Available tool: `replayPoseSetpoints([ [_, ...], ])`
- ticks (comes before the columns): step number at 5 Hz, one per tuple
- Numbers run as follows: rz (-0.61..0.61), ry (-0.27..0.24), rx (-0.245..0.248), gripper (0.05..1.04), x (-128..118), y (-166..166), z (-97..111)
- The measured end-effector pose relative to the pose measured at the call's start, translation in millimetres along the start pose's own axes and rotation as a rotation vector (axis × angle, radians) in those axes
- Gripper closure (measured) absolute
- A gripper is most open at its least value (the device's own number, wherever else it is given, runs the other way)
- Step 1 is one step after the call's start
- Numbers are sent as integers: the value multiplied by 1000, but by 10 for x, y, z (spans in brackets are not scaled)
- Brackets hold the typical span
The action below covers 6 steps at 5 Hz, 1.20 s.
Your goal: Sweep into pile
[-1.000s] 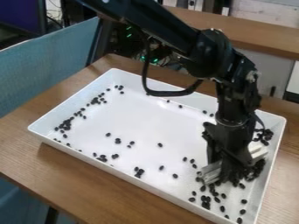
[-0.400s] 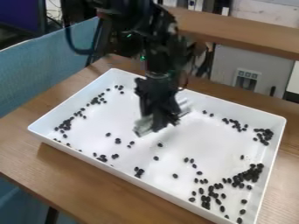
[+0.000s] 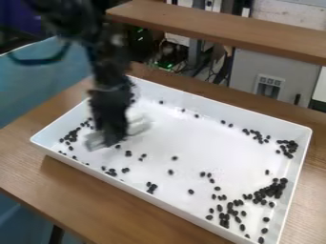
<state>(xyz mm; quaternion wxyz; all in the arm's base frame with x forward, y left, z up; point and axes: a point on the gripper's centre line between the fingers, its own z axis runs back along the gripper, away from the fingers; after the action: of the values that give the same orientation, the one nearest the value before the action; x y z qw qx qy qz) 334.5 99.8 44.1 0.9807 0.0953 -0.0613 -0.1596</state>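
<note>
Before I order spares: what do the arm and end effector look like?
Black, jointed robot arm with bulky, rounded segments; a slack, dark cable loops off its upper part. Black, blocky end effector, matching the arm. Can't make out any markings.

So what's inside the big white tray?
Lots of small black beans are scattered in the white tray, with the biggest clump near its right end. The claw and a pale tool cover part of the left side, so what's behind them is hidden.

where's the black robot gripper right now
In the camera view, the black robot gripper is over the left part of the white rectangular tray, just right of a cluster of small black oval pieces.
</note>
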Motion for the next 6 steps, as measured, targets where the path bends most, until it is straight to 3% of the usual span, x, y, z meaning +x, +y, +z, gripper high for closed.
replayPoseSetpoints([
  [1,21,-19,53,704,-161,282,-66],
  [3,23,-4,73,704,-324,547,-230],
  [5,26,-52,82,704,-281,524,-298],
  [6,63,-98,52,704,-184,185,-269],
])
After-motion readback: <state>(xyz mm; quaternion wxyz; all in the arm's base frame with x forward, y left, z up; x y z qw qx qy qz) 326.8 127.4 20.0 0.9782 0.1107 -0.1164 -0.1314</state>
